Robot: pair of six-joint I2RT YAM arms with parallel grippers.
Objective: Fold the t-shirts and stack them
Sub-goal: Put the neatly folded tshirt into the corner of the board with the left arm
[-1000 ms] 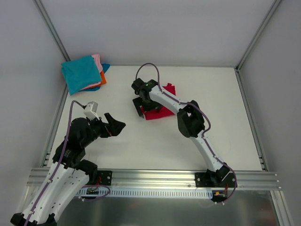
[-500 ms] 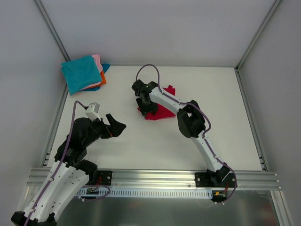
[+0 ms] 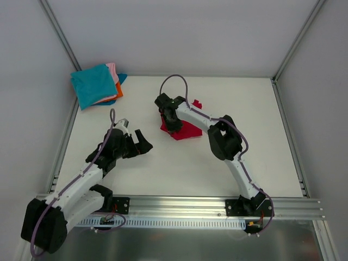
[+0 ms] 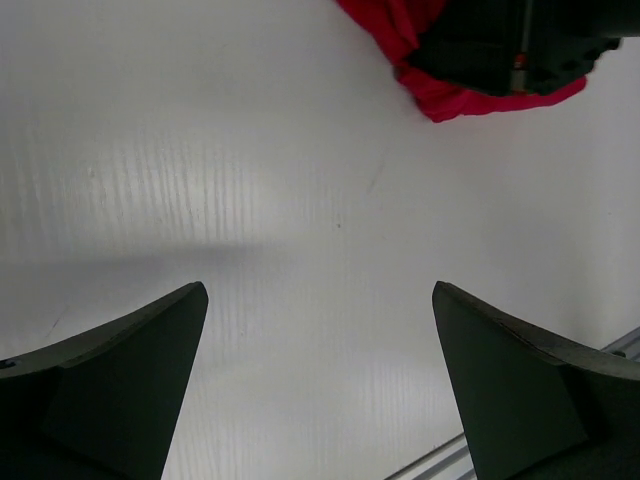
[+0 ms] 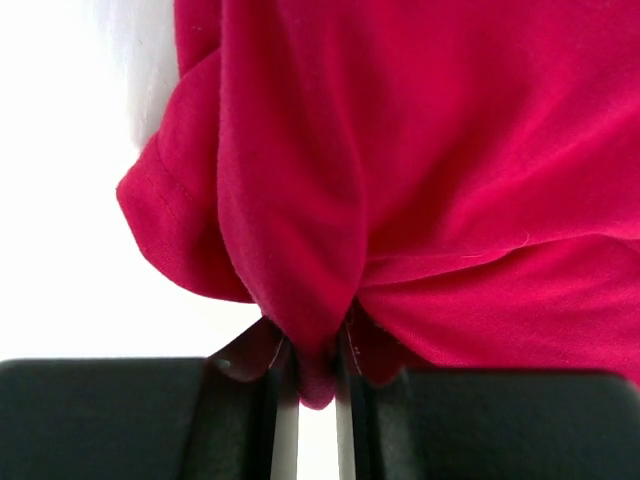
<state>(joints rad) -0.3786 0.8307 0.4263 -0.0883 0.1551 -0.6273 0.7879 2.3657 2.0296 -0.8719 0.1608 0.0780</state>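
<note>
The red t-shirt (image 3: 184, 129) lies bunched near the middle of the bench (image 3: 255, 130), a little toward the far edge. A stack of folded t-shirts (image 3: 98, 84) (teal on top, pink, orange and blue edges showing beneath) sits in the far left corner, well apart from it. The right gripper (image 3: 169, 120) is at the red cloth's left edge, its fingers (image 5: 250, 400) pinched together on a hanging fold — the fabric is creased and gathered there. The left gripper (image 3: 140, 142) hangs over bare bench nearer the front left, jaws spread wide, nothing between them.
</note>
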